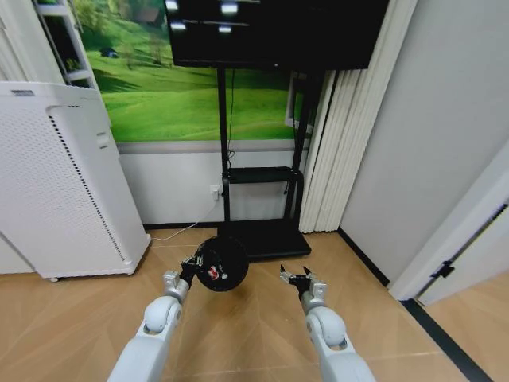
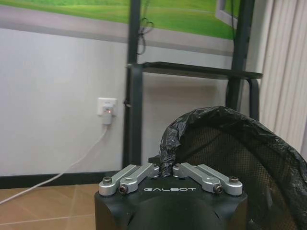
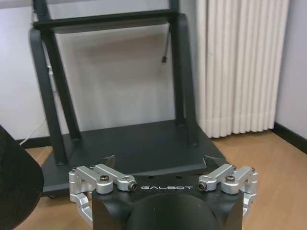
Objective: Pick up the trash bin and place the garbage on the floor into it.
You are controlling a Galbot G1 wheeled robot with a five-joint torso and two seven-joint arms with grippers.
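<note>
We hold the bin (image 1: 222, 263) off the floor (image 1: 262, 326) in our left gripper (image 1: 191, 267), out in front at about eleven o'clock from our base. Its mouth tips toward us, likely so litter can be dropped in from our side. In the head view something red and white sits inside it, which we take for garbage already collected, though we cannot make out which pieces. No loose litter lies on the parquet we can see.

The left gripper (image 2: 166, 168) is pinched on the bin's rim (image 2: 225, 120), where the black liner bunches over the mesh; the fingers are drawn nearly together with the plastic caught between them. That rim grip probably explains the tilt, as the bin hangs from one edge.

Our right gripper (image 1: 301, 278) hovers at about one o'clock, near the bin but apart from it, fingers spread wide and holding nothing. In its wrist view the tips (image 3: 108, 162) stand well apart, pointing toward the black TV stand (image 3: 139, 143) ahead, free for picking.
</note>
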